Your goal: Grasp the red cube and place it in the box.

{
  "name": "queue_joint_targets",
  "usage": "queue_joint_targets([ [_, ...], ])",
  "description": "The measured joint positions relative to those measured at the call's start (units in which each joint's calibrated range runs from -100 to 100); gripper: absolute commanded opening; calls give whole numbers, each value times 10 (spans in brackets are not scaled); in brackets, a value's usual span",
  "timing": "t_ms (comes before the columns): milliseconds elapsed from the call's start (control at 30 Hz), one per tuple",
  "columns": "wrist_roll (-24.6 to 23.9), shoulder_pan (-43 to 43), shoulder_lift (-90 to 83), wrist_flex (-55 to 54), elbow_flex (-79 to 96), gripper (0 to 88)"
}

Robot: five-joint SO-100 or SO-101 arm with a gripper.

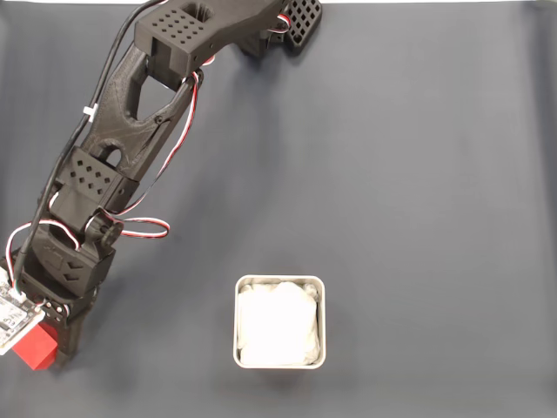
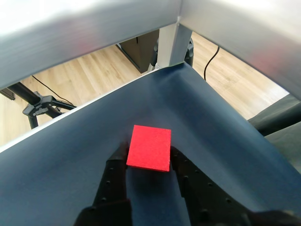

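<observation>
The red cube [image 1: 35,351] is at the mat's lower left corner in the fixed view, between the black fingers of my gripper [image 1: 40,353]. From the wrist view, the red cube [image 2: 149,147] fills the gap between both fingers, and my gripper [image 2: 148,153] is shut on it. Its top face is tilted slightly. The box [image 1: 236,324], with a pale grey rim and white lining, stands well to the right of the gripper, near the mat's front edge.
The arm reaches from its base [image 1: 287,26] at the top down the left side of the dark blue mat [image 1: 418,174]. A white circuit board [image 1: 12,319] sits on the wrist. In the wrist view, the mat's corner, an aluminium frame [image 2: 171,42] and wooden floor lie beyond.
</observation>
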Motion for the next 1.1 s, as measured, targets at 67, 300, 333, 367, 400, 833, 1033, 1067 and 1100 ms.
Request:
queue_joint_targets([
  [67, 0, 0, 0, 0, 0, 113],
  [300, 1, 0, 0, 0, 0, 101],
  [333, 1, 0, 0, 0, 0, 100],
  [367, 1, 0, 0, 0, 0, 99],
  [400, 1, 0, 0, 0, 0, 99],
  [833, 1, -10, -122, 0, 136, 93],
  [1033, 2, -34, -202, 0, 210, 91],
  [1067, 3, -39, -214, 0, 221, 91],
  [1100, 3, -42, -227, 0, 235, 91],
])
